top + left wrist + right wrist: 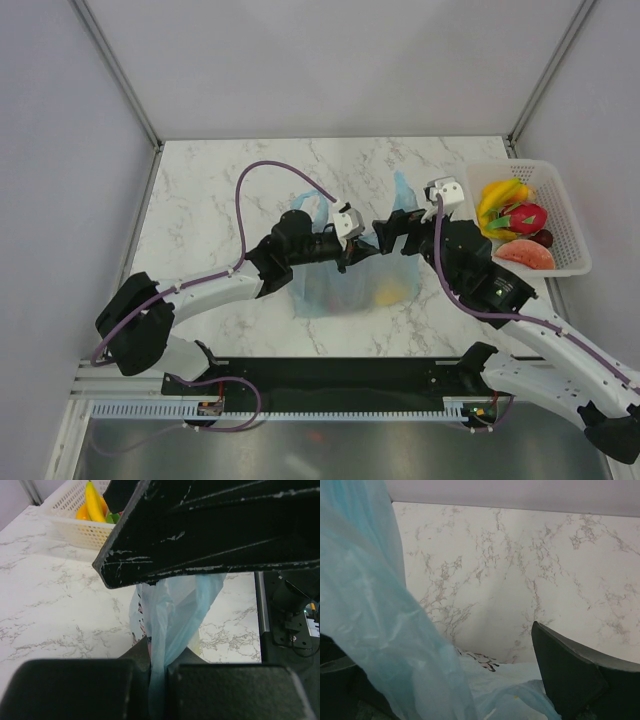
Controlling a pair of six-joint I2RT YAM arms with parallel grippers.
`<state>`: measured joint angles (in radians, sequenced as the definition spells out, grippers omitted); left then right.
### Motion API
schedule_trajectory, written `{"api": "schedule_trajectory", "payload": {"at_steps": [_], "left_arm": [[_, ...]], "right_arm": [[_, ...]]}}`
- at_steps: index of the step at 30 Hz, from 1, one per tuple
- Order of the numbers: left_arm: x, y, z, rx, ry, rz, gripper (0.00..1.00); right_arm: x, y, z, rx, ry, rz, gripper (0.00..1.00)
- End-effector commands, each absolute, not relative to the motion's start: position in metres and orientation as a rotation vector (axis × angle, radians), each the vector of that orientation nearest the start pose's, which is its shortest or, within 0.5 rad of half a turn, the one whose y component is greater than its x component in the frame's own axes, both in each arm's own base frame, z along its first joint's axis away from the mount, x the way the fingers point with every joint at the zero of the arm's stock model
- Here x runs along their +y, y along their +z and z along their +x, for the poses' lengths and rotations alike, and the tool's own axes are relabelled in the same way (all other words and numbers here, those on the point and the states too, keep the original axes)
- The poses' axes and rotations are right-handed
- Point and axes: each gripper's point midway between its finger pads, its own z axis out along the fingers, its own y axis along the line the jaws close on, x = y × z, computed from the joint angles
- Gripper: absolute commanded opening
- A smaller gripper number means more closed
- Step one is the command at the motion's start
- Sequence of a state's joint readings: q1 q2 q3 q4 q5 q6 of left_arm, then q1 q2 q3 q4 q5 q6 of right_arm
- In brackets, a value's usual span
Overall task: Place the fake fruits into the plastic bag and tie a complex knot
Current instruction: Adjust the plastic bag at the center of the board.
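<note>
1. A thin blue bag [335, 290] stands at the middle of a marble table [220, 200], with both arms meeting over it.
2. The left gripper [159, 677] is clenched on a fold of the bag's upper edge, and the film is pinched between its fingers.
3. The right gripper [388, 238] is spread wide and grasps nothing. It sits just right of the left one, with loose bag film draped across its gap.
4. One yellow piece [390, 293] seems to lie inside the bag, blurred by the film.
5. The other fruits [515, 215] sit in a white basket [572, 235] at the right edge, well apart from the bag.
6. The basket lies right of the bag, so the free right arm is much the nearer. It would probably fetch the fruit while the left holds the bag up.
</note>
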<state>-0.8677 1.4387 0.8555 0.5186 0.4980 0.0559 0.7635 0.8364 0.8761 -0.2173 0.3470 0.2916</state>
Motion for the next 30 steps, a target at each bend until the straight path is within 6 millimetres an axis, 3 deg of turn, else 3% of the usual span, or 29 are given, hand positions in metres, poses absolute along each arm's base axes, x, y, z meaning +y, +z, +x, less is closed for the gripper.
{"api": "schedule_trajectory", "payload": {"at_steps": [1,4,9,10,11,13,14,16,17,19,20,22,23,30], "left_arm": [[-0.4,0.272,0.231,1.245,-1.01,1.057,0.02],[-0.403,0.272,0.235,1.271,-1.01,1.037,0.02],[-0.412,0.274,0.235,1.309,-1.047,1.002,0.02],[-0.415,0.273,0.233,1.308,-1.051,1.005,0.02],[-0.416,0.274,0.232,1.306,-1.052,1.006,0.03],[-0.417,0.274,0.23,1.31,-1.047,1.012,0.15],[-0.416,0.274,0.232,1.317,-1.035,1.004,0.32],[-0.411,0.275,0.233,1.334,-1.011,1.005,0.49],[-0.408,0.277,0.234,1.342,-0.998,0.993,0.63],[-0.401,0.289,0.231,1.343,-0.99,0.977,0.74],[-0.396,0.285,0.232,1.392,-0.975,0.973,0.81],[-0.39,0.307,0.228,1.39,-0.98,0.947,0.83],[-0.384,0.303,0.229,1.448,-0.963,0.938,0.84],[-0.361,0.386,0.219,1.473,-1.031,0.758,0.87]], "right_arm": [[0.195,0.31,0.263,1.697,0.553,-0.146,0.97],[0.195,0.31,0.264,1.685,0.557,-0.137,0.91],[0.189,0.306,0.268,1.664,0.533,-0.096,0.7],[0.188,0.308,0.27,1.652,0.527,-0.087,0.63],[0.188,0.307,0.271,1.654,0.519,-0.095,0.46],[0.188,0.308,0.272,1.652,0.508,-0.105,0.34],[0.187,0.309,0.273,1.647,0.496,-0.113,0.21],[0.184,0.308,0.273,1.643,0.478,-0.112,0.05],[0.183,0.308,0.272,1.64,0.473,-0.115,0.01],[0.179,0.308,0.27,1.632,0.457,-0.13,0.0],[0.179,0.306,0.27,1.632,0.453,-0.14,0.0],[0.178,0.308,0.267,1.617,0.452,-0.163,0.0],[0.179,0.306,0.266,1.617,0.452,-0.177,0.0],[0.189,0.298,0.259,1.608,0.497,-0.262,0.0]]}}
